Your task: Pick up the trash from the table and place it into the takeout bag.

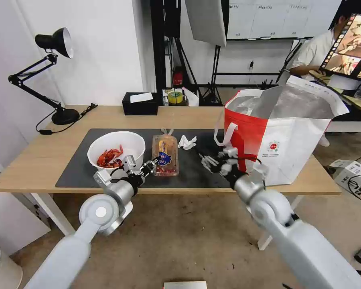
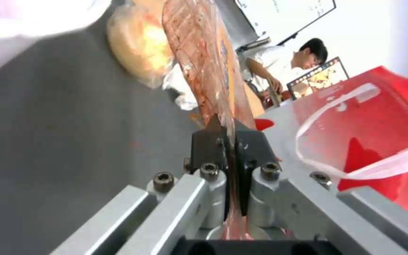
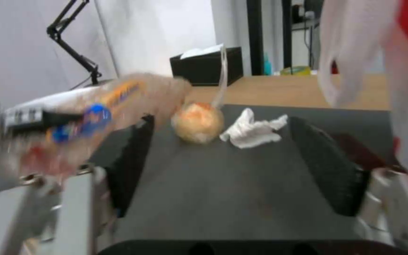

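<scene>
Gripping the near edge of the clear plastic food tray (image 1: 165, 155), the left gripper (image 1: 150, 165) has its jaws narrow on the thin rim, as the left wrist view shows with the plastic pinched between the black fingertips (image 2: 207, 143). The tray seems tilted up from the dark grey mat (image 1: 80, 168), and its long axis runs away from the robot, toward the far side of the table (image 1: 44, 154). The takeout bag (image 1: 282, 136) stands to the right of the tray, open at the top, with silver lining; what is inside I cannot see. So the tray must travel to the right and upward over the bag rim, I judge.

The right gripper (image 1: 216, 161) hovers over the mat just beside the bag, jaws wide and holding nothing. It is the nearer one to the crumpled white tissue (image 3: 253, 130), which lies with the bagged bun (image 3: 198, 122) on the mat ahead of it.

The white round bowl (image 1: 116, 150) sits left of the tray with red crayfish shells (image 1: 110, 157) inside.
</scene>
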Controlling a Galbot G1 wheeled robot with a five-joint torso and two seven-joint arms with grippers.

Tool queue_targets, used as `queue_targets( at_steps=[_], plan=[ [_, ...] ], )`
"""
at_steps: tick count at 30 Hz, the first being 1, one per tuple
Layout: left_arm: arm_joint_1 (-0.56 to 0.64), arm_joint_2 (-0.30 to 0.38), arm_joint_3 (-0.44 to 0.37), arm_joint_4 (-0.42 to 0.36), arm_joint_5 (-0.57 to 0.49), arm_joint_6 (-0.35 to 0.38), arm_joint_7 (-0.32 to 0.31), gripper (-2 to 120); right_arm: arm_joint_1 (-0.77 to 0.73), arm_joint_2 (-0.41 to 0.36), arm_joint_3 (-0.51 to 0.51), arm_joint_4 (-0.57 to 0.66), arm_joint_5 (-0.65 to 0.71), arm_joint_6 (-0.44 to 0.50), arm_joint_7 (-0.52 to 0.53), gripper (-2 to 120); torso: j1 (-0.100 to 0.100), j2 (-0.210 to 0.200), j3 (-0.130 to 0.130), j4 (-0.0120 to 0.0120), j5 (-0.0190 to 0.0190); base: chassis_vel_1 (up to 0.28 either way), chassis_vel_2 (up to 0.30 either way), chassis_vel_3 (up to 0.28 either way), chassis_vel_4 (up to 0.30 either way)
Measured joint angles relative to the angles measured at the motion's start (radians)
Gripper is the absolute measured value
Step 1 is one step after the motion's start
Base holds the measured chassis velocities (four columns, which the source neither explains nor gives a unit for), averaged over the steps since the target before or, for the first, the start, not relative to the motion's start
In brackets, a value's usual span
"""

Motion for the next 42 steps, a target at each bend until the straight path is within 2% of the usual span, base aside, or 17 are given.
queue_targets(
  at_steps=[3,5,7,13,20,22,23,25,30,32,34,36,38,39,42],
  plan=[
    [-0.011,0.008,-0.006,-0.013,-0.010,-0.001,-0.004,0,-0.059,-0.002,0.021,0.027,-0.028,0.033,-0.004,84,0.000,0.000,0.000,-0.0002,0.0002,0.000,0.000,0.000,0.000],
    [-0.038,0.027,-0.012,-0.029,-0.023,-0.004,-0.009,0,-0.143,0.005,0.054,0.064,-0.075,0.085,-0.007,95,0.000,0.000,0.000,0.0000,0.0000,0.000,0.000,0.000,0.000],
    [-0.048,0.035,-0.013,-0.034,-0.027,-0.004,-0.010,0,-0.170,0.011,0.067,0.073,-0.091,0.103,-0.008,98,0.000,0.000,0.000,0.0000,0.0001,0.000,0.000,0.000,0.000],
    [-0.128,0.069,-0.015,-0.055,-0.076,-0.005,-0.023,0,-0.344,0.052,0.142,0.128,-0.166,0.208,-0.010,100,0.000,0.000,0.000,0.0002,0.0000,0.000,0.000,0.000,0.000],
    [-0.236,0.070,0.025,-0.052,-0.114,-0.010,-0.033,0,-0.473,0.092,0.203,0.139,-0.213,0.270,-0.015,100,0.000,0.000,0.000,-0.0001,0.0000,0.000,0.000,0.000,0.000],
    [-0.309,0.070,0.060,-0.040,-0.133,-0.014,-0.041,0,-0.507,0.107,0.211,0.140,-0.231,0.284,-0.019,100,0.000,0.000,0.000,-0.0001,0.0000,0.000,0.000,0.000,0.000],
    [-0.309,0.070,0.060,-0.040,-0.133,-0.014,-0.041,0,-0.507,0.107,0.211,0.140,-0.231,0.284,-0.019,100,0.000,0.000,0.000,-0.0001,0.0000,0.000,0.000,0.000,0.000],
    [-0.402,0.065,0.112,-0.025,-0.157,-0.018,-0.053,0,-0.532,0.123,0.214,0.139,-0.256,0.296,-0.022,100,0.000,0.000,0.000,0.0000,0.0000,0.000,0.000,0.000,0.000],
    [-0.503,0.051,0.173,-0.009,-0.180,-0.023,-0.064,0,-0.542,0.139,0.216,0.131,-0.271,0.300,-0.022,100,0.000,0.000,0.000,0.0001,0.0001,0.000,0.000,0.000,0.000],
    [-0.620,0.023,0.260,0.027,-0.193,-0.027,-0.068,0,-0.544,0.150,0.215,0.126,-0.279,0.300,-0.022,100,0.000,0.000,0.000,0.0001,0.0002,0.000,0.000,0.000,0.000],
    [-0.646,0.015,0.280,0.039,-0.194,-0.028,-0.068,0,-0.544,0.152,0.215,0.124,-0.280,0.300,-0.022,100,0.000,0.000,0.000,0.0001,0.0001,0.000,0.000,0.000,0.000],
    [-0.747,-0.029,0.370,0.096,-0.194,-0.032,-0.066,0,-0.542,0.161,0.213,0.118,-0.288,0.300,-0.020,100,0.000,0.000,0.000,-0.0001,0.0005,0.000,0.000,0.000,0.000],
    [-0.769,-0.044,0.393,0.116,-0.192,-0.033,-0.065,0,-0.543,0.163,0.213,0.117,-0.290,0.300,-0.020,100,0.000,0.000,0.000,0.0000,0.0004,0.000,0.000,0.000,0.000],
    [-0.818,-0.081,0.443,0.163,-0.182,-0.038,-0.058,0,-0.546,0.167,0.212,0.114,-0.294,0.300,-0.020,100,0.000,0.000,0.000,-0.0001,0.0003,0.000,0.000,0.000,0.000],
    [-0.860,-0.124,0.484,0.215,-0.167,-0.042,-0.047,0,-0.551,0.172,0.211,0.109,-0.301,0.300,-0.020,100,0.000,0.000,0.000,-0.0001,0.0003,0.000,0.000,0.000,0.000]
  ],
)
